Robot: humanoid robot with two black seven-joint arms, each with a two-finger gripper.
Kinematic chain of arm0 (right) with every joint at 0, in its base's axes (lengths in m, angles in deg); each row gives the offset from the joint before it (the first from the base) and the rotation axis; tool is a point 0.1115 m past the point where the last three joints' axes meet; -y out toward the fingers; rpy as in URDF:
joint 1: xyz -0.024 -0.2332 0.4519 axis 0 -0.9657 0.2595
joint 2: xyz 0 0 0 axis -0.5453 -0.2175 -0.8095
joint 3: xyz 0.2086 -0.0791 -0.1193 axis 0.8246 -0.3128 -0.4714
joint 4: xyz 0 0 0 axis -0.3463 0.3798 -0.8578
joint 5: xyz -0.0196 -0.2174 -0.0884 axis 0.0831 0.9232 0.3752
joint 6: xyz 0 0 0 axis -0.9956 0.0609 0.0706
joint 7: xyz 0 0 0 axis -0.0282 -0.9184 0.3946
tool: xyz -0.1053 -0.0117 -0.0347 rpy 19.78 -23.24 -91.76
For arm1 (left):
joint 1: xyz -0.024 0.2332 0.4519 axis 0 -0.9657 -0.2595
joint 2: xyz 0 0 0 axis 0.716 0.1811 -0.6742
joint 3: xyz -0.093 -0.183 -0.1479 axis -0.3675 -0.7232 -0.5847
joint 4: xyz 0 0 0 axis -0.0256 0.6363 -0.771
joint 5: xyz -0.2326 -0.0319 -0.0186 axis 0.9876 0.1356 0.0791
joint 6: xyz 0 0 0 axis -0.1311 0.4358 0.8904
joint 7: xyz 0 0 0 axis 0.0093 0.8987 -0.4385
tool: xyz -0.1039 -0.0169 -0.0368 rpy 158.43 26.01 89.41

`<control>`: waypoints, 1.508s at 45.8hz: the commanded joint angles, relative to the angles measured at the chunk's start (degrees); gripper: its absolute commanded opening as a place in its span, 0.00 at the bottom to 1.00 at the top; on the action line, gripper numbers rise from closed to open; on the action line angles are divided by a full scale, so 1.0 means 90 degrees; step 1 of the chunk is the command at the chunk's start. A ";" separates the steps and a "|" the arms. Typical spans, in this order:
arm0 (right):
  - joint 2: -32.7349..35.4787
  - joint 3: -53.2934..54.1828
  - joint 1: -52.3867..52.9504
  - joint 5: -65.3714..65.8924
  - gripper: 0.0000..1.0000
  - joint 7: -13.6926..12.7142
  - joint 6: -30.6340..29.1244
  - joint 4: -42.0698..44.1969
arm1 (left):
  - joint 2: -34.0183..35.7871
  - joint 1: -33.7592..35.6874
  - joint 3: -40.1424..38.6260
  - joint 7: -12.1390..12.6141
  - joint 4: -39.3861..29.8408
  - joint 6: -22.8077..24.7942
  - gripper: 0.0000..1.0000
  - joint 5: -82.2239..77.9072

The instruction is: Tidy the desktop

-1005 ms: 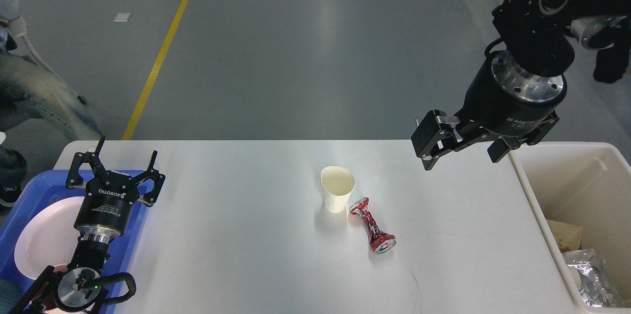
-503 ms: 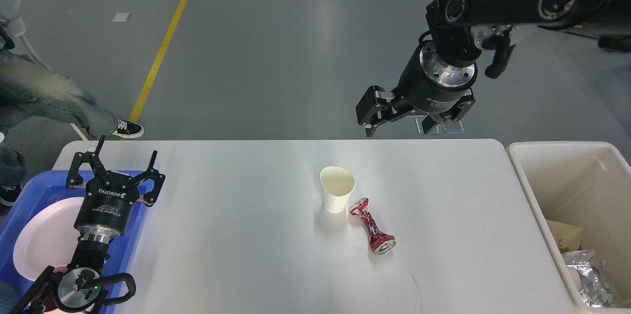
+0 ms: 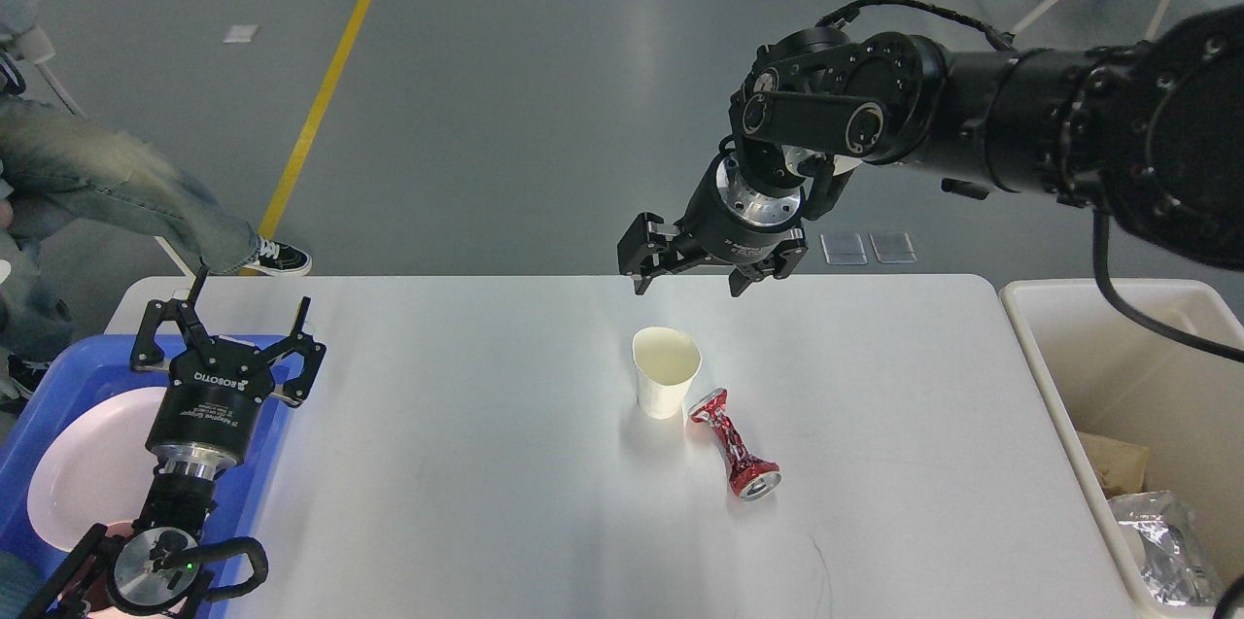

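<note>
The white desktop (image 3: 486,464) fills the lower half of the head view. Near its middle a cream paper cup (image 3: 666,371) stands upright, and a crushed red can (image 3: 734,444) lies on its side just right of it. My right gripper (image 3: 688,287) hangs open and empty above the desktop's far edge, a little beyond and above the cup. My left gripper (image 3: 248,308) is open and empty too, held over the blue tray (image 3: 58,376) at the desktop's left end.
A white plate (image 3: 83,464) lies in the blue tray. A cream plastic bin (image 3: 1137,386) at the desktop's right end holds brown paper and a crumpled foil bag (image 3: 1166,541). A person's jeans and sneaker (image 3: 277,257) are on the floor beyond the left corner.
My right arm has swung left from over the bin's far corner to above the far edge behind the cup. The person's leg at left shifted. The left arm held still.
</note>
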 commanded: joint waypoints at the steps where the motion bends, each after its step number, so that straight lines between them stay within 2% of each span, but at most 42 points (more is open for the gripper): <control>1: -0.0260 0.0124 -0.0554 0.0003 1.00 0.0001 0.0010 0.0622 | 0.0000 0.0000 0.0000 0.0000 0.0000 0.0001 0.96 0.0000; 9: -0.0416 0.0271 -0.1121 0.0003 1.00 0.0001 0.0361 0.1169 | 0.0000 0.0000 0.0000 0.0000 0.0000 0.0001 0.96 0.0000; 18: -0.0611 0.0261 -0.1580 0.0062 1.00 0.0001 0.1210 0.1218 | 0.0000 0.0000 0.0000 0.0000 0.0000 0.0001 0.96 0.0000; 30: -0.0641 0.0193 -0.2098 0.0130 1.00 0.0001 0.1786 0.1365 | 0.0009 0.0000 0.0000 0.0000 0.0000 -0.0009 0.96 0.0000; 46: -0.0641 0.0105 -0.2615 0.0862 1.00 0.0001 0.1982 0.1365 | 0.0000 0.0000 0.0000 0.0000 0.0000 0.0001 0.96 0.0000; 60: -0.0602 0.0105 -0.3045 0.0863 0.94 0.0001 0.2666 0.1433 | 0.0000 0.0000 0.0000 0.0000 0.0000 0.0001 0.96 0.0000; 63: -0.0602 0.0124 -0.3075 0.0853 0.87 0.0001 0.2734 0.1443 | 0.0000 0.0000 0.0000 0.0000 0.0000 0.0001 0.96 0.0000; 69: -0.0592 0.0193 -0.3211 0.0765 0.52 0.0010 0.2783 0.1443 | 0.0000 0.0000 0.0000 -0.0010 0.0000 0.0001 0.96 0.0000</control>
